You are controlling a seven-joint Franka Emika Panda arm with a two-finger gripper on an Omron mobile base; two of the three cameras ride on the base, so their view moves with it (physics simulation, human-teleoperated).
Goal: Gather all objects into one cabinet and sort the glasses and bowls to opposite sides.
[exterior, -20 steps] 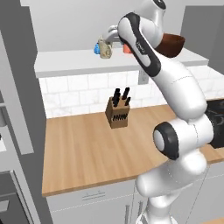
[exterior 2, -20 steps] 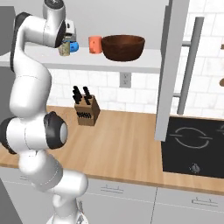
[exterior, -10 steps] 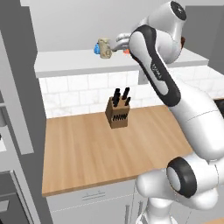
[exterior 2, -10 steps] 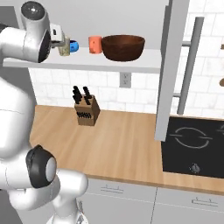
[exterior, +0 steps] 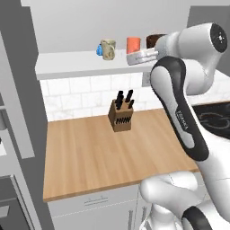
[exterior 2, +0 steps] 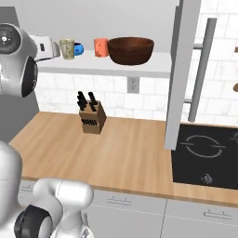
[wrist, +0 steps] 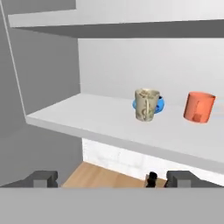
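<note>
Beige mug (wrist: 146,104) stands upright on the cabinet ledge (wrist: 96,118), left of the orange cup (wrist: 199,106); gripper (wrist: 111,178) spread wide, empty.

Even, diffuse rendered lighting, bright throughout; soft shadow beneath the shelf (wrist: 109,127) and under the upper board; faint sheen on the counter (exterior: 103,152); slight softness, no glare or edge distortion.

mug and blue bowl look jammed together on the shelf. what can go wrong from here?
1. The mug stands right in front of the blue bowl; reaching for either could knock the other.
2. The open pincer is level with the shelf edge; driving straight in could clip it.
3. The cup stands close beside the brown bowl, leaving little finger room.
</note>
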